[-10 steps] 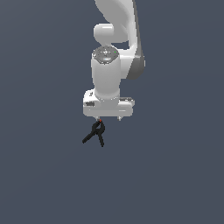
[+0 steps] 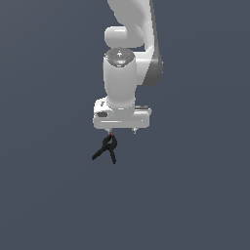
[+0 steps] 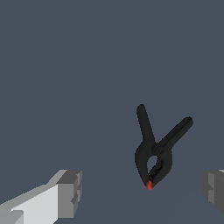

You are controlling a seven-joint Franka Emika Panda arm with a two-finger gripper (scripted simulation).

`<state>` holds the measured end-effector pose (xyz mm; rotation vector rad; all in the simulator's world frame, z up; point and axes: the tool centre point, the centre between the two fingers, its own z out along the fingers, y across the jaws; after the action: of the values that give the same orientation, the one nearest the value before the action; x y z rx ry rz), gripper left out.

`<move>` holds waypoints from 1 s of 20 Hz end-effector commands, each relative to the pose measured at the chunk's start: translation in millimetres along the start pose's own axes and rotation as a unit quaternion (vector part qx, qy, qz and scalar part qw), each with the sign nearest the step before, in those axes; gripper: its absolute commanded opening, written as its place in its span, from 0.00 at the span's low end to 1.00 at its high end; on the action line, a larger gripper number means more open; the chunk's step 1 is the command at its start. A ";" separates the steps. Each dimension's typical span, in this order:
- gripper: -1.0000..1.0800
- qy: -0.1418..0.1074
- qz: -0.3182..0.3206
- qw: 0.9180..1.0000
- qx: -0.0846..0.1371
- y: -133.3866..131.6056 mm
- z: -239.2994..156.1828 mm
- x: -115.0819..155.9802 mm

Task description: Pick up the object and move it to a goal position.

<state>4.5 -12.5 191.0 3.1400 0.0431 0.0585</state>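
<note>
The object, a small black spring clamp [image 2: 106, 149] with an orange-red tip, lies on the plain grey surface just below the white hand in the exterior view. In the wrist view the clamp [image 3: 156, 148] lies between the lines of the two fingers, nearer the finger at the picture's right edge, its two legs splayed away from the camera and its orange tip pointing toward it. My gripper [image 2: 122, 130] hangs over the clamp's tip end, pointing down. Its grey fingertips [image 3: 70, 192] stand wide apart, open and empty, touching nothing.
The white arm [image 2: 129, 53] rises above the hand in the exterior view. Around the clamp there is only the uniform grey surface [image 2: 53, 195]; no other objects, edges or goal marker show.
</note>
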 end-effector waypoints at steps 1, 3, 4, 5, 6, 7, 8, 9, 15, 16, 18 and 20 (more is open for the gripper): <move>0.96 0.001 -0.007 1.000 0.000 -1.8 -3.5 0.0; 0.96 0.001 -0.008 1.000 0.000 -2.0 -4.0 0.1; 0.96 0.001 -0.007 1.000 0.000 -1.7 -3.2 0.0; 0.96 0.001 -0.005 1.000 0.000 -0.8 -1.7 -0.1; 0.96 0.001 -0.002 1.000 0.000 0.5 0.6 -0.2; 0.96 0.000 0.001 1.000 0.000 2.2 3.6 -0.5; 0.96 0.000 0.005 1.000 0.000 4.4 7.5 -0.9; 0.96 -0.001 0.010 1.000 0.001 7.1 12.1 -1.3; 0.96 -0.008 0.058 0.998 0.002 33.0 55.7 -8.3; 0.96 -0.010 0.069 0.998 0.002 38.9 65.3 -10.5; 0.96 -0.012 0.088 0.996 0.001 49.4 82.5 -15.0; 0.96 -0.015 0.104 0.994 0.000 58.1 96.4 -19.3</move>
<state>-7.0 -64.2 105.1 3.1365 -0.2446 0.0161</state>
